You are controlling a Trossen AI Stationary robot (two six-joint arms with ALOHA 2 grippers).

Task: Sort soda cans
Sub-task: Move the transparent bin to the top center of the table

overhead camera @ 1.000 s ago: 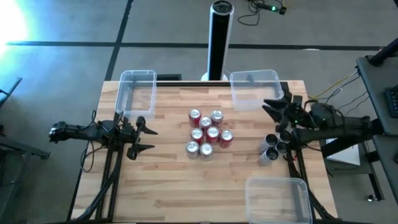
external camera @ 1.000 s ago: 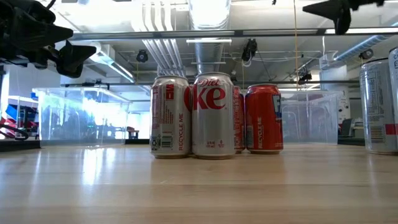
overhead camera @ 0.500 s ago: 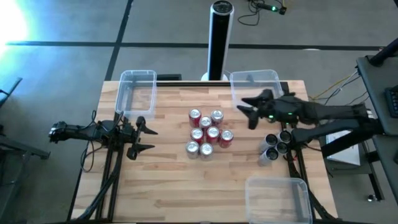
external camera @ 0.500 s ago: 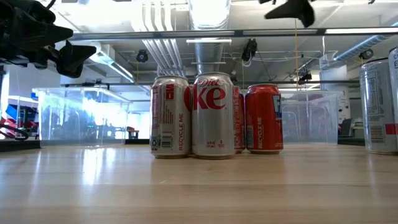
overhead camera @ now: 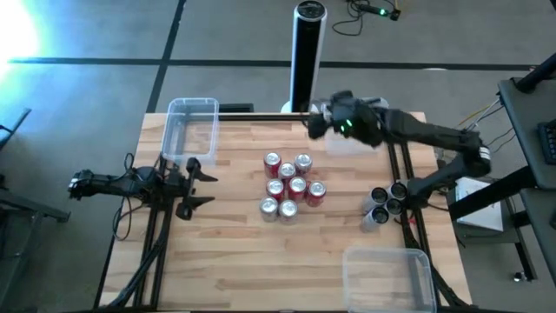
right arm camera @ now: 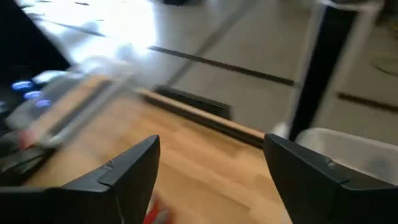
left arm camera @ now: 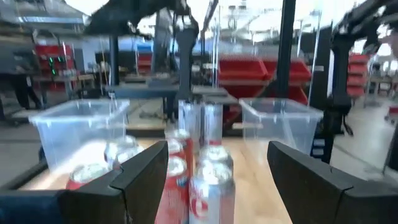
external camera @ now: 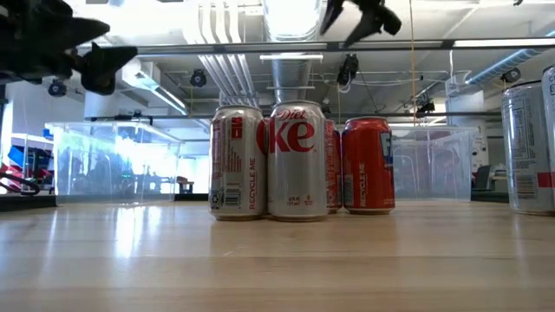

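A cluster of several red and silver soda cans (overhead camera: 288, 187) stands upright at the table's middle, seen close in the low view (external camera: 299, 160) and in the left wrist view (left arm camera: 205, 168). Four more cans (overhead camera: 382, 204) sit near the right edge. Two of them show at the low view's edge (external camera: 529, 147). My left gripper (overhead camera: 211, 189) hovers open left of the cluster, its fingers (left arm camera: 149, 174) pointing at it. My right gripper (overhead camera: 313, 122) is open, high over the far edge, also seen in the low view (external camera: 360, 17) and in its wrist view (right arm camera: 211, 143).
Three clear plastic tubs stand on the table: far left (overhead camera: 193, 126), far right (overhead camera: 356, 126) partly under my right arm, and near right (overhead camera: 388, 274). A tall black post (overhead camera: 307, 56) stands beyond the far edge. Bare wood lies in front of the cluster.
My right arm has swung from the table's right edge toward the far edge and leftward, staying high and open, and now reaches over the far-right tub. My left gripper has shifted slightly toward the far edge. The cans have not moved.
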